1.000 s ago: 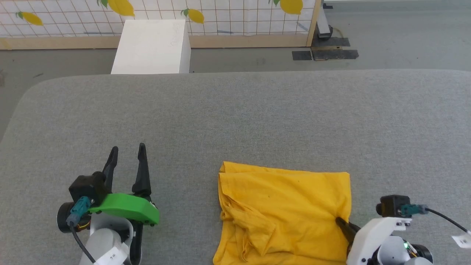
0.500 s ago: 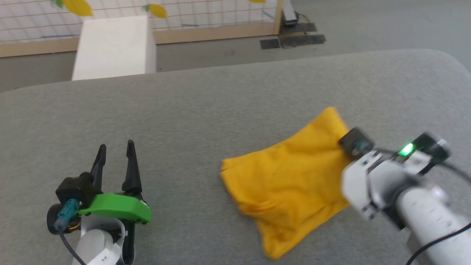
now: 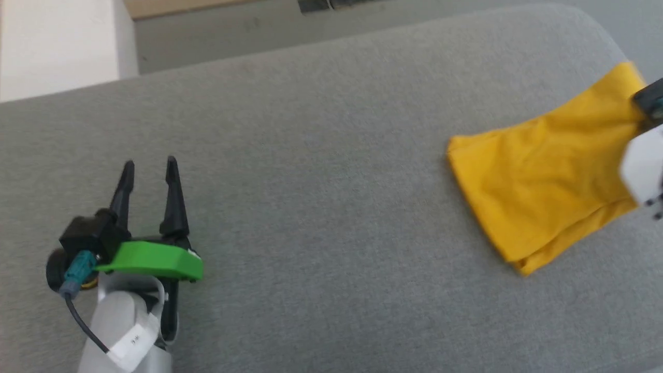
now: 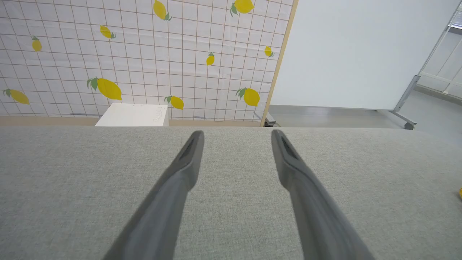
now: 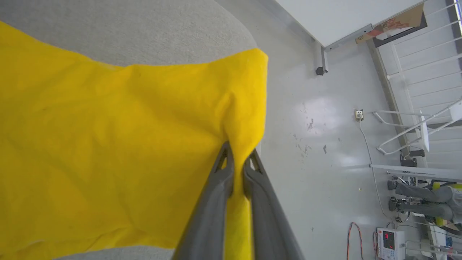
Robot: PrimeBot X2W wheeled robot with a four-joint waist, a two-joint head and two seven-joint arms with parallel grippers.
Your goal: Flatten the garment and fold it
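Tightly on garment (image 5: 108,119): right end effector (image 5: 239,151)

The grey table (image 3: 311,103) has soft cloth on top. A yellow shirt (image 3: 538,191) lies near its right corner.

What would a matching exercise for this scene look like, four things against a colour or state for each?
Things:
1. left gripper
2. right gripper
3. garment
4. box

Colour or state:
A. white, beyond the far edge of the table
B. open, holding nothing
C. yellow
D. shut on a cloth edge

Pairs: 1-B, 2-D, 3-C, 4-A
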